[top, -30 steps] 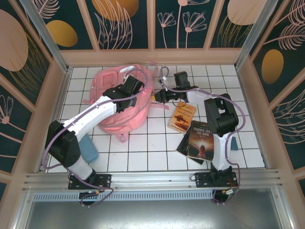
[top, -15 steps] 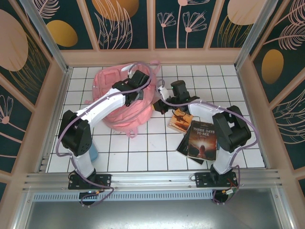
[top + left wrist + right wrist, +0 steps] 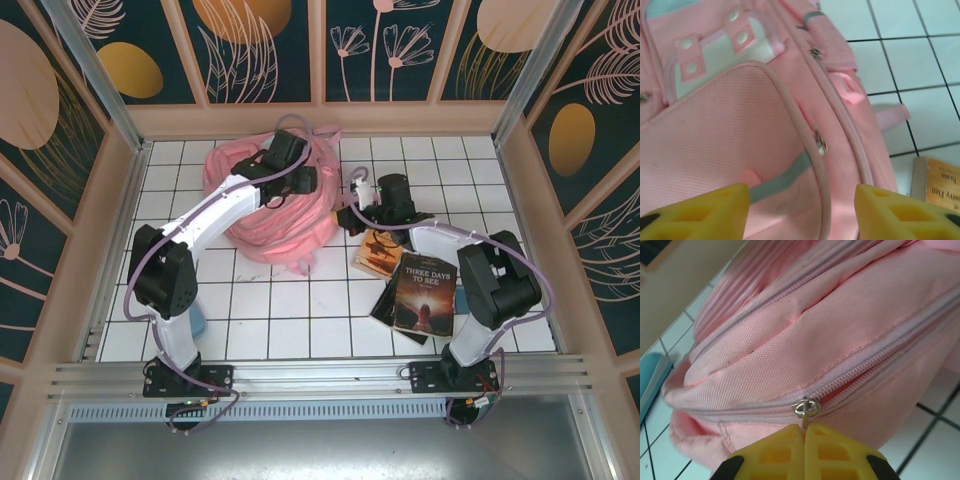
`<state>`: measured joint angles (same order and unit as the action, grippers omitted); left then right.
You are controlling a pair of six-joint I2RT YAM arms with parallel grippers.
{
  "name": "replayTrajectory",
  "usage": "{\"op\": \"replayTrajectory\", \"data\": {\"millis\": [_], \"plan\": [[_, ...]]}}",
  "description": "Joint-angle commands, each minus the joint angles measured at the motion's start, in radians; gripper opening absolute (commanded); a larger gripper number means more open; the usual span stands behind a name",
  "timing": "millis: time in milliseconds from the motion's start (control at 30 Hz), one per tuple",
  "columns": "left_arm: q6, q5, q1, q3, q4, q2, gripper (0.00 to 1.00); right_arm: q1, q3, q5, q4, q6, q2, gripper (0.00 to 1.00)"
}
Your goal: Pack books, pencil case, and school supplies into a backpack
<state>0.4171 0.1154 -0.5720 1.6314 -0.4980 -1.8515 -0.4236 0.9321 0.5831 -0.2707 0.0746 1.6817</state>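
Now the left gripper (image 3: pixel 800 207) lets go: its jaws, clenched a moment ago, stand apart over the front of the backpack (image 3: pixel 270 215), which has slid toward the upper middle of the frame. The right gripper (image 3: pixel 804 432) stays pinched on the zip pull (image 3: pixel 807 409), so opening the bag looks barely begun. The count: one backpack, one pull in play, and three books at lower right, the orange-brown book (image 3: pixel 382 250) and two dark books (image 3: pixel 425 290), all still outside.
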Motion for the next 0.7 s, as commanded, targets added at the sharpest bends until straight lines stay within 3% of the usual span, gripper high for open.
{"op": "replayTrajectory", "data": {"millis": [0, 200, 533, 667], "plan": [[-0.152, -0.05, 0.0, -0.066, 0.034, 0.105, 0.63, 0.033, 0.025, 0.016, -0.128, 0.068, -0.02, 0.0], [-0.334, 0.021, 0.0, -0.177, 0.039, 0.132, 0.57, 0.048, 0.057, 0.021, -0.12, 0.07, 0.013, 0.0], [-0.478, -0.075, 0.003, -0.151, 0.018, 0.038, 0.45, 0.055, 0.05, 0.037, -0.105, 0.059, 0.009, 0.0], [-0.524, -0.139, 0.003, -0.125, -0.02, -0.001, 0.48, 0.055, 0.05, 0.041, -0.1, 0.056, 0.01, 0.0]]}}
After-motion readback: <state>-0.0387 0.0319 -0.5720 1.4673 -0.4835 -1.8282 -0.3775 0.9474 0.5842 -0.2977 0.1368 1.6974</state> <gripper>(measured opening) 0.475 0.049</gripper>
